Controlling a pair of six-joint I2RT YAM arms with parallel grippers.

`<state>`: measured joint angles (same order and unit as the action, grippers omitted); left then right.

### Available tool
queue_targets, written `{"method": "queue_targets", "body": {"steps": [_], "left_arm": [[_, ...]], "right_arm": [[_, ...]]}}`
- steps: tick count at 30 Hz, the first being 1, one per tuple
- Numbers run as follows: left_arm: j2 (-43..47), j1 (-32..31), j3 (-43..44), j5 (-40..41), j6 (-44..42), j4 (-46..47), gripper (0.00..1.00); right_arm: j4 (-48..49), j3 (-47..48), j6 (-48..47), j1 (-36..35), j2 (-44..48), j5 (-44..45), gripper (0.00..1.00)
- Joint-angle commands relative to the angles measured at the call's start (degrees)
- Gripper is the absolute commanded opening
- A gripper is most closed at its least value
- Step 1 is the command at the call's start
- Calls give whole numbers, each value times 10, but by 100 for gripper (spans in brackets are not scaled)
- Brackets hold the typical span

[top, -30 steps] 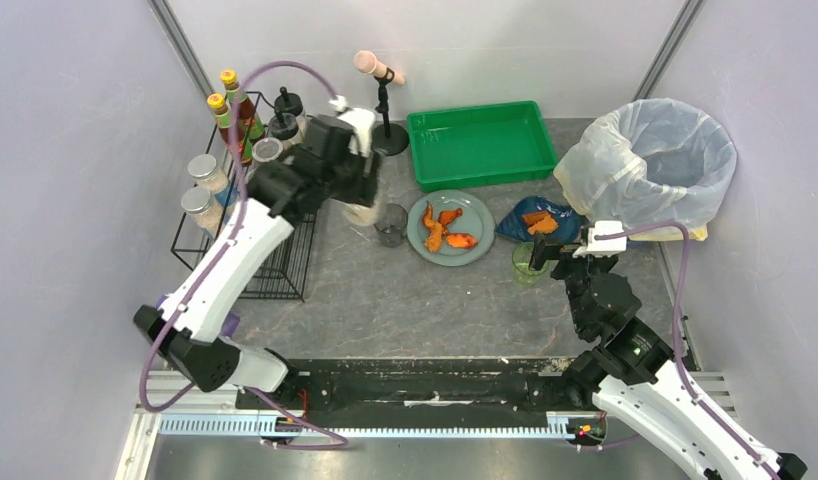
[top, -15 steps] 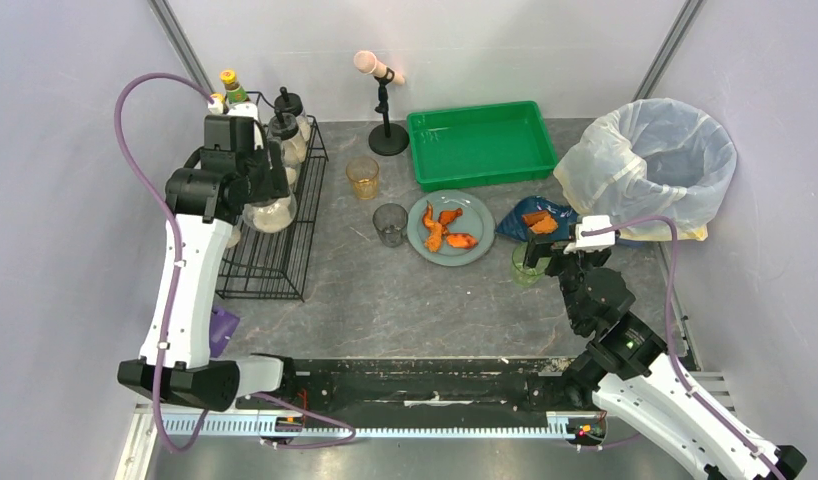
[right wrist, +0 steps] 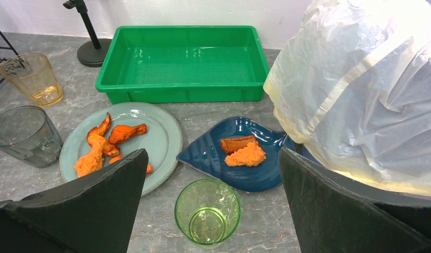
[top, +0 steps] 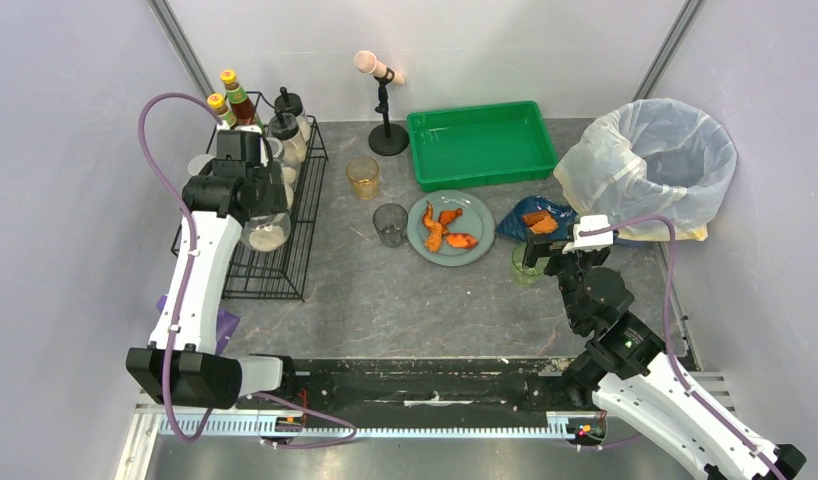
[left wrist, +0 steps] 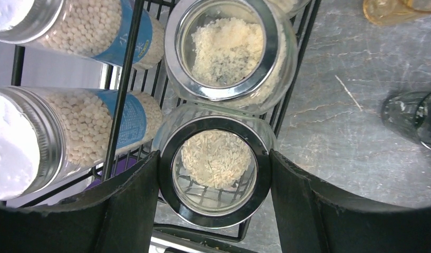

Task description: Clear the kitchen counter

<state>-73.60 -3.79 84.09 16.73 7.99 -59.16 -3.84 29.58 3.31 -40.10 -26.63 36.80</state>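
The kitchen counter [top: 405, 300] is dark grey and mottled. My left gripper [top: 266, 222] is shut on a glass jar of rice [left wrist: 214, 171], its fingers [left wrist: 131, 205] pressed on both sides of the metal lid ring. It holds the jar inside the black wire rack [top: 270, 272], beside another rice jar [left wrist: 229, 50]. My right gripper [right wrist: 213, 153] is open and empty, just above a green glass [right wrist: 207, 211] that stands on the counter. In the top view the green glass [top: 524, 266] stands partly hidden by the right gripper [top: 545, 250].
On the counter are a grey-green plate with orange food [top: 477, 215], a blue plate with food scraps [top: 515, 225], an amber glass [top: 362, 177] and a grey glass [top: 390, 224]. A green tray [top: 482, 145], a microphone stand [top: 388, 130] and a bagged bin [top: 655, 165] stand behind. The rack holds bottles and jars.
My left arm swung left with the rice jar, from over the counter by the glasses to the wire rack, then brought it nearer. The amber glass came into view. The right arm barely moved.
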Motion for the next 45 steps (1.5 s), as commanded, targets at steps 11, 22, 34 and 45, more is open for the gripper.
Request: {"method": "queue_targets", "body": {"steps": [11,22,34,45], "left_arm": [[45,15,-89,0,-28,118,46],[86,15,-54,-25,-28,101,81],[139,14,48,-125,-2,94,84],[155,13,42,-158,42,80,84]], "right_arm": [[13,6,0,1,-6,-16,98],[9,13,8,2,-7,-27,98],[-21,31,16,1,-4,-49,98],[-63,43,41,1,13,-76,98]]}}
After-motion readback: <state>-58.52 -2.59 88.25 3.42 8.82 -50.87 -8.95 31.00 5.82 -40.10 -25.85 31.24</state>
